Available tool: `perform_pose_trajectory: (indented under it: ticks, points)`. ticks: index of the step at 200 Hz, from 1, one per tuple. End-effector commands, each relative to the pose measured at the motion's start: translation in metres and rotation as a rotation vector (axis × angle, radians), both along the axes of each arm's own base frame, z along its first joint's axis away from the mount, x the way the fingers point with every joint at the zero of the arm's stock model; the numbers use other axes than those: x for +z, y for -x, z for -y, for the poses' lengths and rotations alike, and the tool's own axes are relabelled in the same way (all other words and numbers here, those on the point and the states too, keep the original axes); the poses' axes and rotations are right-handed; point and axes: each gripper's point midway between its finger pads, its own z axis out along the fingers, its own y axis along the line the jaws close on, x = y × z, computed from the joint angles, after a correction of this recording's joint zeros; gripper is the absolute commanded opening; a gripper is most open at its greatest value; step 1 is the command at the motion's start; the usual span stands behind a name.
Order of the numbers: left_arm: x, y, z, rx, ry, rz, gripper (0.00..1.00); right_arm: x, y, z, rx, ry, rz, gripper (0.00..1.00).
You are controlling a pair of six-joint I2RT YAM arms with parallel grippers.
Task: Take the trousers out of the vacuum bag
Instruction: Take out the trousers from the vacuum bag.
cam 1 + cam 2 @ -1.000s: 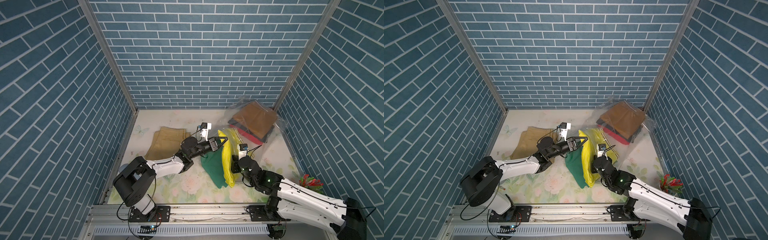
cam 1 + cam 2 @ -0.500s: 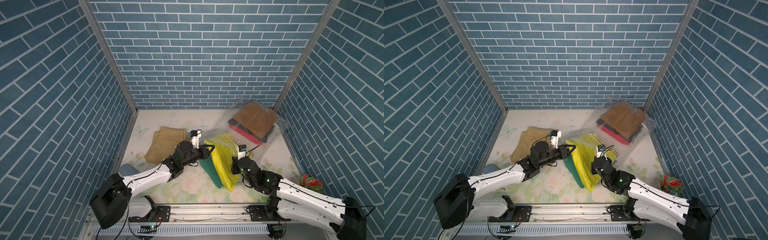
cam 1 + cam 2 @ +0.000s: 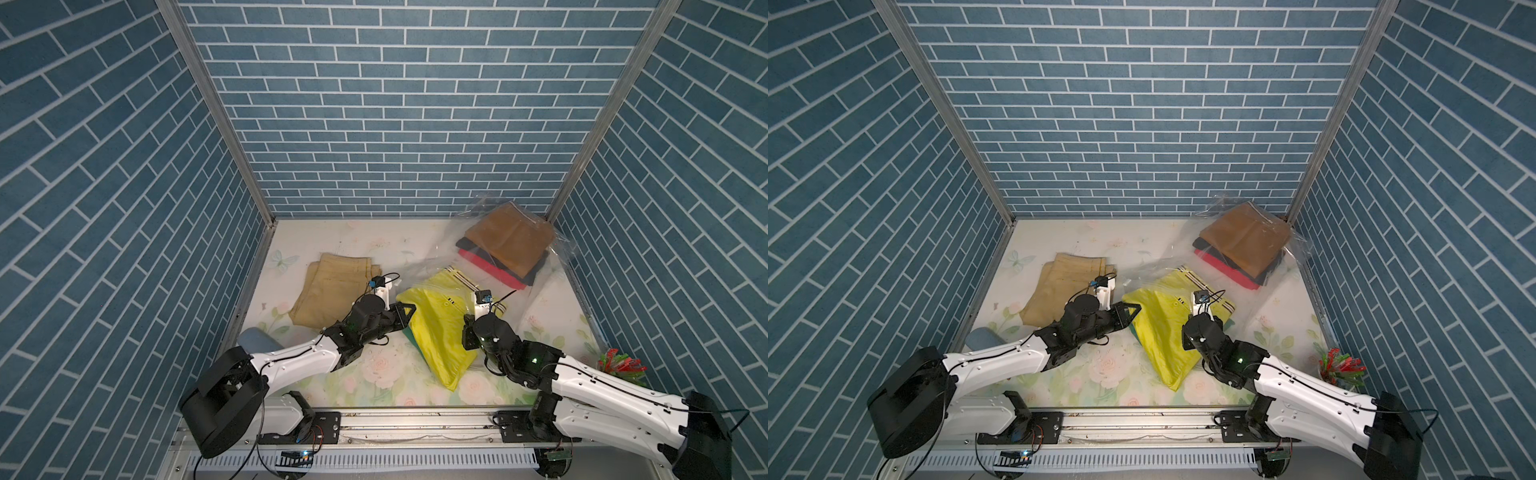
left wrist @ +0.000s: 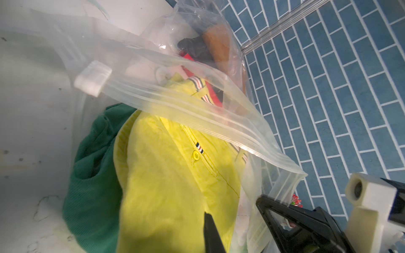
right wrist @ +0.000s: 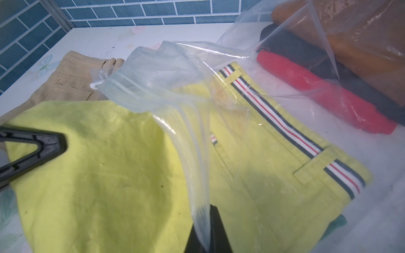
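In both top views the vacuum bag (image 3: 562, 246) sits in the far right corner of the table (image 3: 353, 239). The mustard-brown trousers (image 3: 508, 240) are stacked on black and red pairs inside it. The khaki trousers (image 3: 332, 291) lie flat outside the bag, over on the left. The lime-yellow trousers (image 3: 440, 332) are in the middle, with the left gripper (image 3: 409, 310) at their left edge.

Left wrist view: the left gripper's jaws are together, pinching the lime-yellow cloth. The green trousers (image 4: 94, 186) are bunched right beside it, and the bag's zip strip (image 4: 197, 114) is draped across the yellow waistband.

Right wrist view: the right gripper (image 5: 210, 230) is clamped on the zip strip. The yellow pair is half out, with the striped waistband under plastic and the legs outside.
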Motion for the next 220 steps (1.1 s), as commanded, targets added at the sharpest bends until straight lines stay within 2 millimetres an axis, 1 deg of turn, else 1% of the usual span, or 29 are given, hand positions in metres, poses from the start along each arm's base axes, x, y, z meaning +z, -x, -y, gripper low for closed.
perform_pose_trajectory:
  ticks: [1,16,35,64,85,119,139,145,148,160,193,204,220]
  points:
    - [-0.022,-0.001,-0.012,0.036,-0.091,-0.033,0.12,-0.004,0.002,0.000,0.010,0.018,-0.005,0.00]
    - [-0.029,-0.001,-0.015,0.042,-0.118,-0.054,0.15,-0.004,0.002,0.000,0.009,0.019,-0.006,0.00]
    - [-0.037,0.001,-0.017,0.044,-0.136,-0.073,0.23,-0.004,0.001,-0.001,0.010,0.019,-0.007,0.00]
    - [-0.046,0.003,-0.019,0.045,-0.157,-0.101,0.37,-0.005,0.001,-0.001,0.011,0.025,-0.010,0.00]
    - [-0.054,0.005,-0.025,0.058,-0.191,-0.121,0.47,-0.006,0.002,0.000,0.011,0.027,-0.012,0.00]
    - [-0.066,0.010,-0.035,0.074,-0.244,-0.155,0.68,-0.008,0.002,0.000,0.010,0.030,-0.014,0.00]
    - [-0.065,0.008,-0.031,0.073,-0.218,-0.148,0.77,-0.009,0.002,-0.001,0.013,0.030,-0.016,0.00]
    - [-0.062,0.007,-0.028,0.070,-0.200,-0.140,0.78,-0.009,0.002,-0.002,0.014,0.030,-0.016,0.00]
    - [-0.069,0.010,-0.031,0.071,-0.207,-0.150,0.78,-0.010,0.002,-0.002,0.015,0.032,-0.018,0.00]
    - [-0.070,0.009,-0.029,0.071,-0.184,-0.149,0.77,-0.010,0.002,-0.003,0.017,0.033,-0.020,0.00]
    - [-0.065,0.003,-0.015,0.059,-0.121,-0.150,0.73,-0.011,0.002,-0.001,0.016,0.036,-0.021,0.00]
    - [-0.066,0.003,-0.010,0.050,-0.102,-0.156,0.71,-0.012,0.002,0.000,0.014,0.037,-0.022,0.00]
    - [-0.064,0.003,-0.004,0.037,-0.057,-0.159,0.65,-0.013,0.003,0.001,0.013,0.035,-0.024,0.00]
